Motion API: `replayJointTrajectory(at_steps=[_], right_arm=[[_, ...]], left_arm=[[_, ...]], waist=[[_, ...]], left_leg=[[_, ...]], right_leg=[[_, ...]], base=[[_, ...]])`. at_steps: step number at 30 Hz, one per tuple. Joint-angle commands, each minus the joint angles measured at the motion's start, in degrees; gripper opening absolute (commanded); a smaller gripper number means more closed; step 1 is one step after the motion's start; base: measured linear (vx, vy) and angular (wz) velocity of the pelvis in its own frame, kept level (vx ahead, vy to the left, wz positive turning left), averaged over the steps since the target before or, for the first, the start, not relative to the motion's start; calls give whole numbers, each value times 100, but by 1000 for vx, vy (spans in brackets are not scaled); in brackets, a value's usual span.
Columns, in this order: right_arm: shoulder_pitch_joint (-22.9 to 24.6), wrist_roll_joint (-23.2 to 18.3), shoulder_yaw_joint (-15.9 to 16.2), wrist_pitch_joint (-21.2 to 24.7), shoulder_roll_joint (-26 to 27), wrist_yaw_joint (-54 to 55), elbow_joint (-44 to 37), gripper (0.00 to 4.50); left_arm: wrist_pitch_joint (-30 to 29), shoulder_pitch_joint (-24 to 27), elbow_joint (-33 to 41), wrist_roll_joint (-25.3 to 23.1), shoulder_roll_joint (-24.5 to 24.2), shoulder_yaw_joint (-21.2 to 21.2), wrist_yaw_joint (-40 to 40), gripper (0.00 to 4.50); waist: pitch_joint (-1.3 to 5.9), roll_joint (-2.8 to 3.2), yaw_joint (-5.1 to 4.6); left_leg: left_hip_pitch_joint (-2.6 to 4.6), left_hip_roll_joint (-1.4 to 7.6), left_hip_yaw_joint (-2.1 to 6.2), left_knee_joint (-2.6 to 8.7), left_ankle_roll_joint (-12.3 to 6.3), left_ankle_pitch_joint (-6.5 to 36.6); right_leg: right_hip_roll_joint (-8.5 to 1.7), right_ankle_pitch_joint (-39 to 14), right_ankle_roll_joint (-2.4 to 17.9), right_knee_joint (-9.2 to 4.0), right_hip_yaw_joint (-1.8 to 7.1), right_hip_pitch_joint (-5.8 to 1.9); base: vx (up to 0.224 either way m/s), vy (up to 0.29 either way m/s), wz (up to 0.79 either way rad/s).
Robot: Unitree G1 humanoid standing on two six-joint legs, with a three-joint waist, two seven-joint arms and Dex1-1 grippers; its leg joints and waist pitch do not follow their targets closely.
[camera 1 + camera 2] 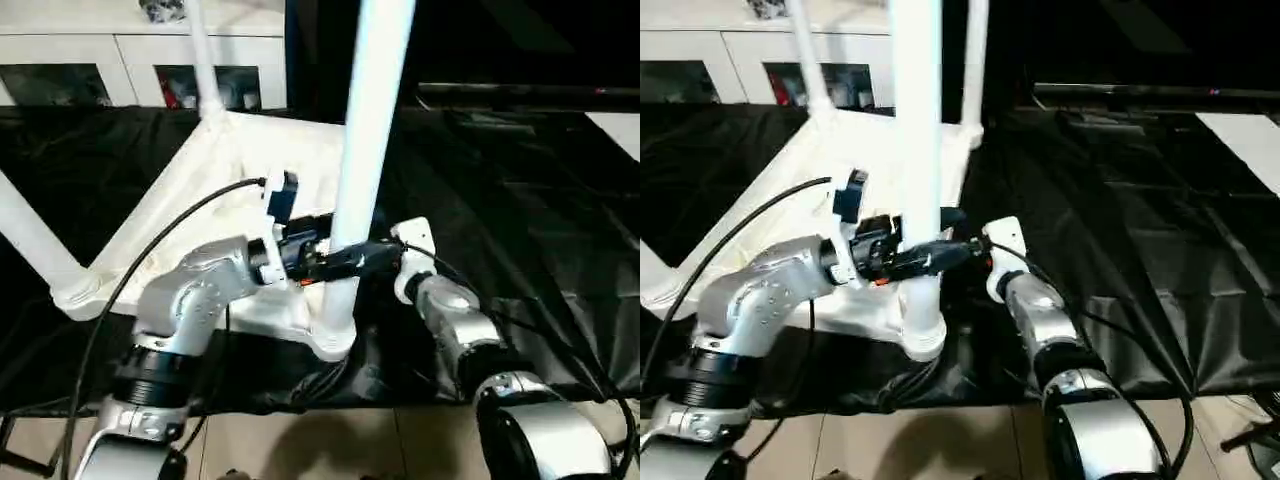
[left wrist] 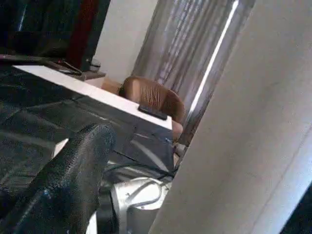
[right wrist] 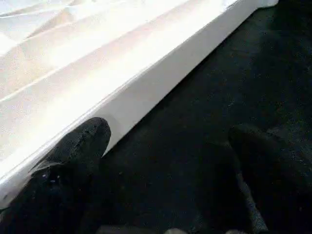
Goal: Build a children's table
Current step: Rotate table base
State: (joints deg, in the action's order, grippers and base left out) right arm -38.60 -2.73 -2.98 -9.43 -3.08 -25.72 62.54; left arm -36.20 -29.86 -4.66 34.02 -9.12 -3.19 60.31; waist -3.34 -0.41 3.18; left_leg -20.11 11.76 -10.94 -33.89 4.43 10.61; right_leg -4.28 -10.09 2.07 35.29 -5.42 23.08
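Tabletop: upside down on black cloth, ribbed underside up, legs standing in corner sockets.
Near leg: upright in nearest corner socket, between both grippers.
Step in hand: seating near leg; press straight down along tube, keep vertical, avoid side load.
Left gripper: spread wide beside leg; grip not confirmed.
Right gripper: spread wide, empty, beside tabletop edge above cloth.

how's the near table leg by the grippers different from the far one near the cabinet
The near leg looks thick and stands between both grippers, left gripper and right gripper, in the front corner socket. The far leg looks thin, with nothing near it, in the back corner. Both are white tubes standing up from the tabletop.
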Motion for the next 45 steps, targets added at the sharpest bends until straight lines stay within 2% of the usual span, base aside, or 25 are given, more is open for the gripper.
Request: replayJointTrajectory(at_steps=[1, 6, 11, 12, 16, 19, 20, 22, 23, 24, 25, 28, 32, 35, 36, 37, 38, 42, 44, 45], right_arm=[[-57, 32, 205, -65, 299, -254, -67, 446], [-256, 92, 225, -135, 560, -149, 172, 446], [-401, 140, 200, -199, 594, 137, 283, 446], [-415, 148, 188, -206, 580, 198, 294, 446], [-482, 155, -35, -239, 290, 810, 370, 446], [-467, 67, -195, -238, 136, 923, 361, 446], [-412, 30, -243, -219, 43, 896, 327, 446], [-285, 11, -276, -198, -111, 810, 253, 446], [-232, 22, -278, -189, -164, 776, 225, 446], [-178, 44, -267, -185, -210, 749, 201, 446], [-79, 60, -253, -199, -278, 686, 145, 446], [86, 60, -213, -216, -382, 531, 5, 446], [476, -66, 21, 87, -597, -440, -824, 446], [802, -51, 367, 418, -915, -1194, -1659, 446], [802, -51, 367, 418, -915, -1194, -1659, 446], [938, -36, 491, 521, -1112, -1489, -2034, 449], [957, -34, 507, 535, -1141, -1532, -2087, 450], [1297, -135, 639, 948, -1608, -2171, -3113, 450], [1425, -196, 736, 1188, -1834, -2507, -3515, 450], [1484, -229, 781, 1288, -1943, -2672, -3689, 450]], left_arm=[[-84, -39, 196, 122, 213, -244, 12, 447], [144, 6, 185, 71, 429, -447, -37, 447], [535, -86, -145, -334, 443, -416, -260, 447], [598, -104, -205, -412, 435, -396, -310, 447], [1360, -211, -829, -1087, 74, -273, -587, 447], [1585, -208, -1049, -1287, -227, -243, -580, 447], [1651, -184, -1101, -1321, -376, -162, -590, 447], [1687, -142, -1142, -1285, -613, 9, -525, 447], [1681, -132, -1154, -1265, -680, 79, -519, 447], [1684, -127, -1175, -1265, -731, 141, -549, 447], [1706, -120, -1255, -1297, -828, 203, -565, 447], [1789, -102, -1428, -1449, -1017, 213, -606, 447], [1777, 200, -1263, -1974, -1507, -354, -431, 447], [1364, 506, -869, -2189, -1754, -785, -301, 447], [1364, 506, -869, -2189, -1754, -785, -301, 447], [1107, 575, -785, -2251, -1765, -843, -425, 430], [1083, 582, -778, -2264, -1763, -848, -449, 411], [927, 709, -615, -2368, -1757, -966, -640, 398], [783, 782, -437, -2334, -1750, -1021, -640, 368], [748, 801, -382, -2354, -1722, -1025, -713, 367]], waist=[[404, 53, 71], [407, 44, 57], [398, 26, 39], [397, 39, 40], [397, 37, 60], [392, 47, 74], [407, 12, 85], [415, 40, 107], [414, -17, 96], [414, 5, 111], [411, -43, 108], [409, -28, 126], [388, -41, 150], [388, -5, 224], [393, -14, 235], [387, -13, 234], [373, -22, 265], [370, -78, 299], [377, -86, 305], [371, -100, 301]], left_leg=[[-11, 140, 80, 359, -234, 1042], [-10, 145, 79, 362, -251, 1074], [-7, 148, 76, 367, -261, 1125], [-5, 146, 82, 369, -249, 1126], [28, 146, 86, 382, -203, 1141], [45, 146, 82, 390, -132, 1259], [32, 146, 78, 384, -126, 1175], [27, 142, 75, 376, -142, 1065], [17, 140, 64, 376, -163, 1027], [10, 132, 63, 367, -182, 974], [8, 135, 55, 368, -200, 967], [10, 138, 60, 366, -238, 964], [12, 165, 71, 385, -315, 1012], [28, 192, 62, 385, -293, 978], [27, 196, 61, 381, -271, 970], [33, 188, 55, 384, -267, 989], [42, 183, 55, 383, -244, 1039], [18, 165, 71, 390, -237, 1052], [17, 168, 70, 383, -274, 1006], [10, 164, 68, 380, -288, 1007]], right_leg=[[-405, -1079, 1294, -398, 318, -368], [-404, -1020, 1351, -396, 317, -363], [-409, -1131, 1299, -418, 319, -355], [-408, -1178, 1258, -415, 318, -353], [-394, -1233, 1131, -425, 321, -326], [-404, -1395, 1039, -430, 326, -313], [-401, -1268, 1036, -413, 332, -326], [-399, -1032, 1095, -375, 332, -325], [-391, -971, 1121, -372, 331, -332], [-400, -940, 1151, -361, 332, -336], [-403, -965, 1148, -373, 333, -336], [-421, -1135, 1117, -384, 334, -330], [-405, -1294, 985, -393, 336, -314], [-410, -1283, 989, -392, 341, -298], [-412, -1245, 1016, -382, 345, -294], [-410, -1274, 1032, -396, 349, -282], [-411, -1377, 995, -418, 350, -282], [-409, -1652, 788, -449, 351, -318], [-412, -1628, 782, -453, 348, -307], [-404, -1659, 783, -457, 344, -307]], base=[[0, 0, 0], [0, 0, 0], [0, 0, 0], [0, 0, 0], [0, 0, 0], [0, 0, 0], [0, 0, 0], [0, 0, 0], [0, 0, 0], [0, 0, 0], [0, 0, 0], [0, 0, 0], [0, 0, 0], [0, 0, 0], [0, 0, 0], [0, 0, 0], [0, 0, 0], [0, 0, 0], [0, 0, 0], [0, 0, 0]])
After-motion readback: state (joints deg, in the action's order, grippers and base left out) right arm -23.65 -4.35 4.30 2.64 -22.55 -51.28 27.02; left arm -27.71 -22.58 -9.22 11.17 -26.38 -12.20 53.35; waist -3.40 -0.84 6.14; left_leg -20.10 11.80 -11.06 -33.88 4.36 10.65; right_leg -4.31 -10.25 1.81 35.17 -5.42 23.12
